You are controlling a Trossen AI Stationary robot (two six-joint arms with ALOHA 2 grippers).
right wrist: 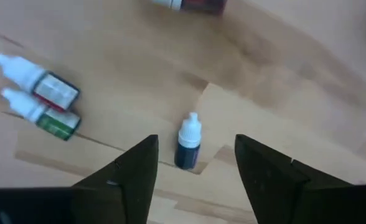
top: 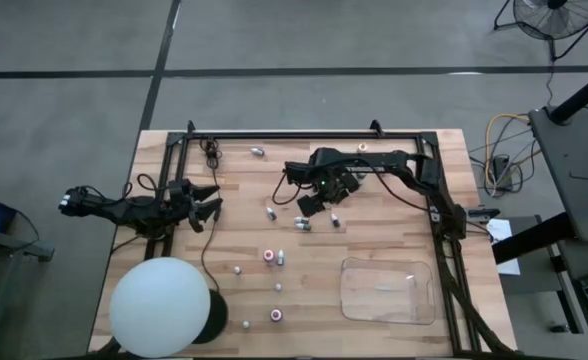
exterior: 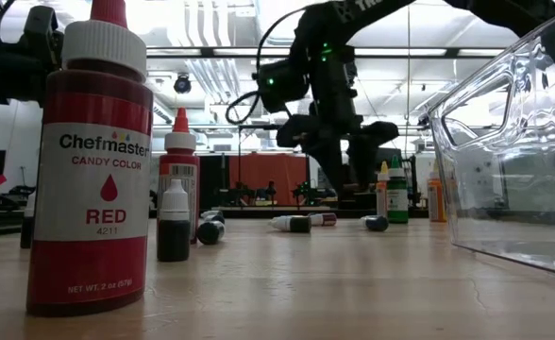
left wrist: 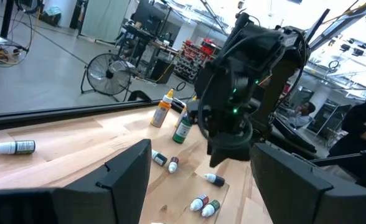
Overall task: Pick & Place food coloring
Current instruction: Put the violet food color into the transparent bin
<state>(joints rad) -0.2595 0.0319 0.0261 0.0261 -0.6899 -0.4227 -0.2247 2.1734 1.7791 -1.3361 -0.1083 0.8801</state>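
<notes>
Right fingers (right wrist: 195, 171) parted, straddling dark bottle (right wrist: 188, 142), not touching.

Clear plastic tray (top: 388, 292) sits on wooden table (top: 174, 150), near-right corner. Big white ball (top: 160, 306) at near-left corner. Floor fan (left wrist: 110, 76) behind.

Both arms are matte black, built of chunky jointed segments. The left arm (top: 134, 207) carries thin black cables looping along its links, and its hand (top: 207, 203) ends in two flat, wedge-shaped black fingers (left wrist: 124, 177) with squared edges. The right arm (top: 394, 165) has a bulkier wrist block with a small green light glowing on its housing (left wrist: 236, 93); black cable loops off it. Its hand (right wrist: 195, 168) shows two broad dark fingers (right wrist: 136, 171) with angular, bevelled tips and smooth, unmarked faces.
</notes>
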